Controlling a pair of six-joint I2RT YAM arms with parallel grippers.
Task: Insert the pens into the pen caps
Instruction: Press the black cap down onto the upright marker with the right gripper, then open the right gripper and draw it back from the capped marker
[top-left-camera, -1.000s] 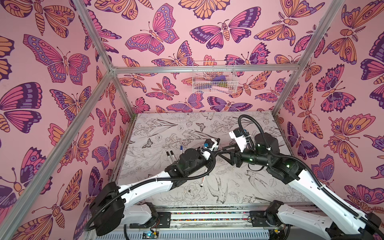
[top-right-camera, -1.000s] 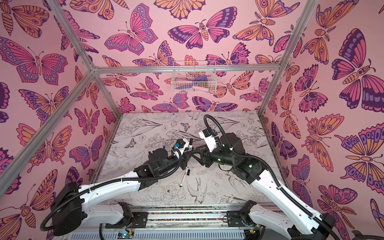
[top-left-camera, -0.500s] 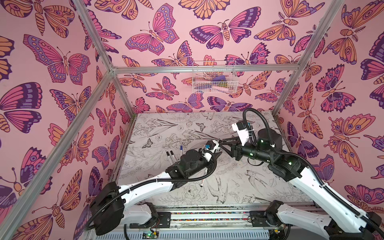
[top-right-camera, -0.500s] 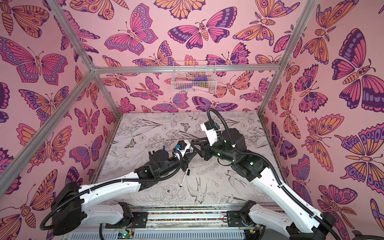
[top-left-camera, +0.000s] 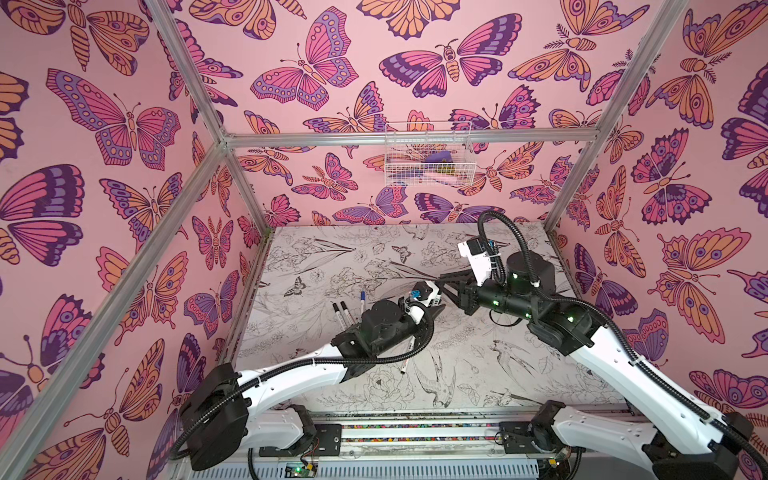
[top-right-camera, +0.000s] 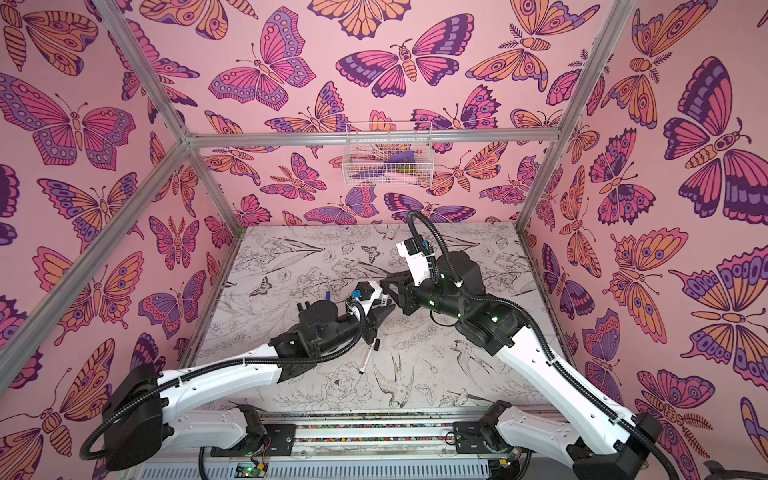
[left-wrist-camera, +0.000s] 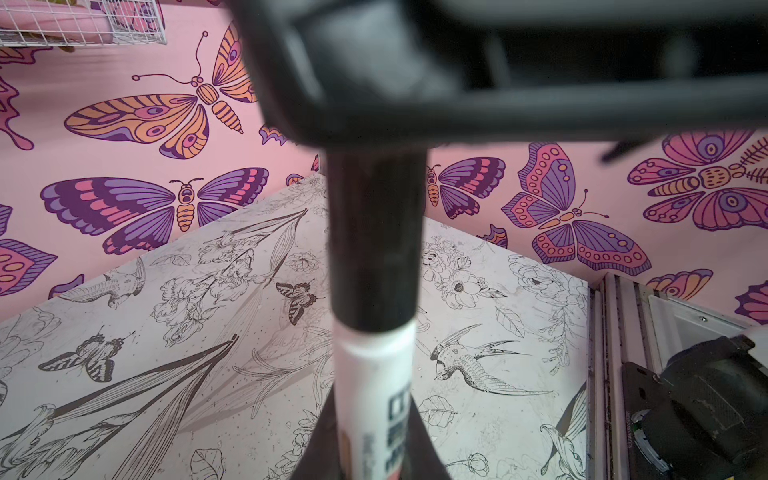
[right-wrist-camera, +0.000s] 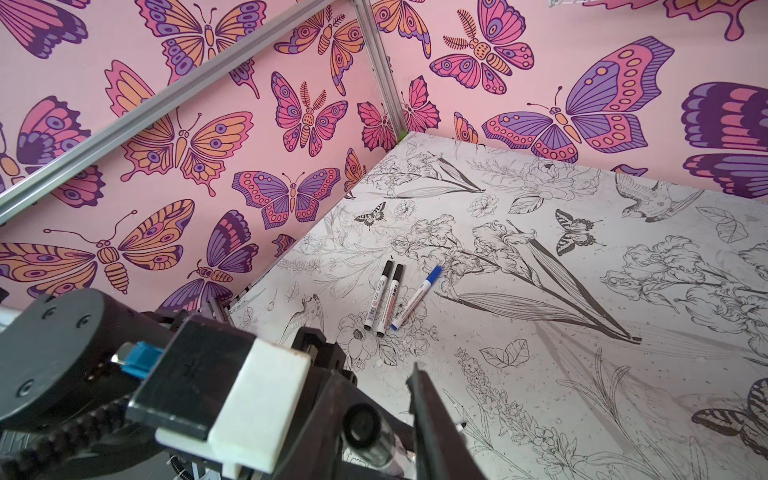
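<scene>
My left gripper (left-wrist-camera: 374, 457) is shut on a white-barrelled pen (left-wrist-camera: 374, 395) that has a black pen cap (left-wrist-camera: 374, 241) on its far end. It hangs above the middle of the table in both top views (top-left-camera: 434, 311) (top-right-camera: 382, 311). My right gripper (right-wrist-camera: 374, 399) (top-left-camera: 442, 286) meets it from the right. Its jaws stand on either side of the cap (right-wrist-camera: 365, 424), seen end-on, with a small gap at one finger (right-wrist-camera: 424, 407). Two black-capped pens (right-wrist-camera: 384, 297) and a blue-capped pen (right-wrist-camera: 415, 297) lie together at the left. One pen with a bare dark tip (top-left-camera: 407, 357) lies under the left arm.
The table carries a black-and-white flower and bird print (top-left-camera: 478, 374). Pink butterfly walls with aluminium frame bars close it in. A white wire basket (top-left-camera: 428, 153) hangs high on the back wall. The arm bases and rail (top-left-camera: 415, 432) run along the front edge.
The right arm has lifted and swung a little toward the back, keeping its fingers at the pen's capped end, and its jaws have narrowed. The left arm has stayed put.
</scene>
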